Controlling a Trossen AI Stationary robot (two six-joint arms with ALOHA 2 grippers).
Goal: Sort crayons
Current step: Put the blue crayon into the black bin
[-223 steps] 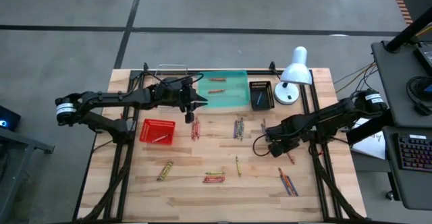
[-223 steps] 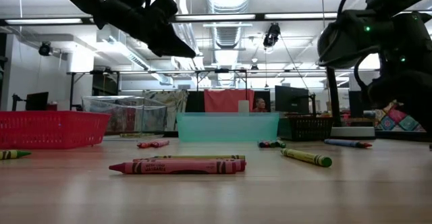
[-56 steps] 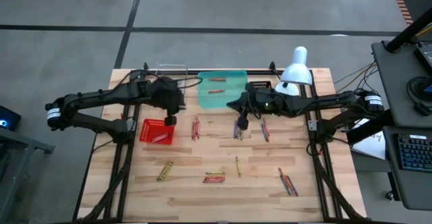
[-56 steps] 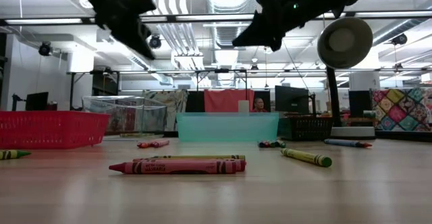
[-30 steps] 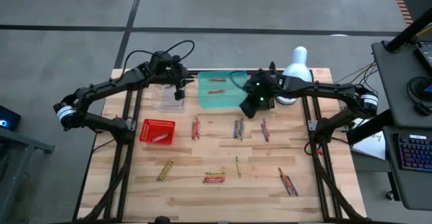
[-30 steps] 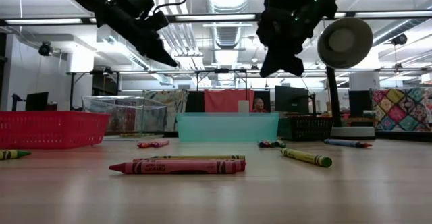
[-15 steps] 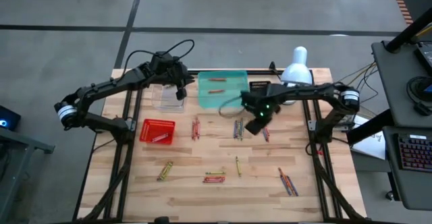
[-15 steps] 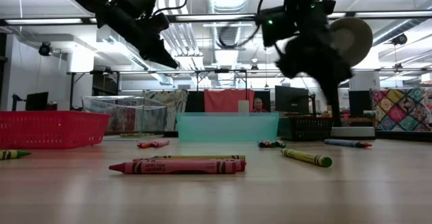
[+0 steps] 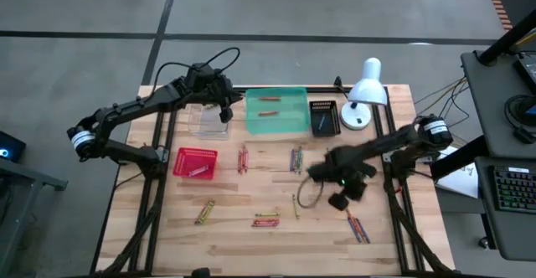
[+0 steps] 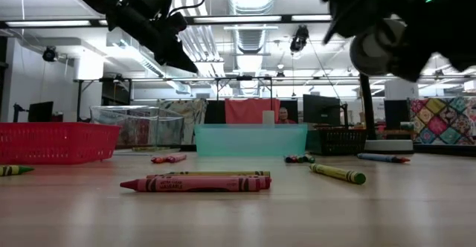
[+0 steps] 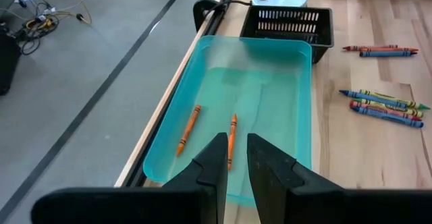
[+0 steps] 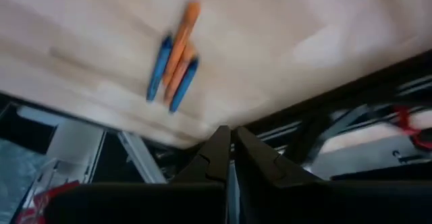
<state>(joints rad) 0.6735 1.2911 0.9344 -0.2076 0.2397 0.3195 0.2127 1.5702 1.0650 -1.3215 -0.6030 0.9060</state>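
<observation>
Crayons lie loose on the wooden table: a red group (image 9: 243, 158), a mixed group (image 9: 296, 158), yellow-green ones (image 9: 205, 212), a red and green pair (image 9: 266, 220), and a blue and orange group (image 9: 356, 225) at the right front, also in the right wrist view (image 12: 175, 55). Two orange crayons (image 11: 231, 140) lie in the teal tray (image 9: 289, 126). My left gripper (image 9: 224, 113) hangs above the clear tray (image 9: 201, 123), its fingers (image 11: 218, 163) a narrow gap apart and empty. My right gripper (image 9: 339, 201) is shut and empty above the table, beside the blue and orange group.
A red mesh basket (image 9: 194, 162) holds one crayon at the left. A black mesh basket (image 9: 323, 116) with a blue crayon and a white desk lamp (image 9: 366, 90) stand at the far right. Black frame rails run along both table sides.
My right gripper has swept from beside the teal tray toward the table's near edge and somewhat right, ending over the right front by the blue and orange crayons.
</observation>
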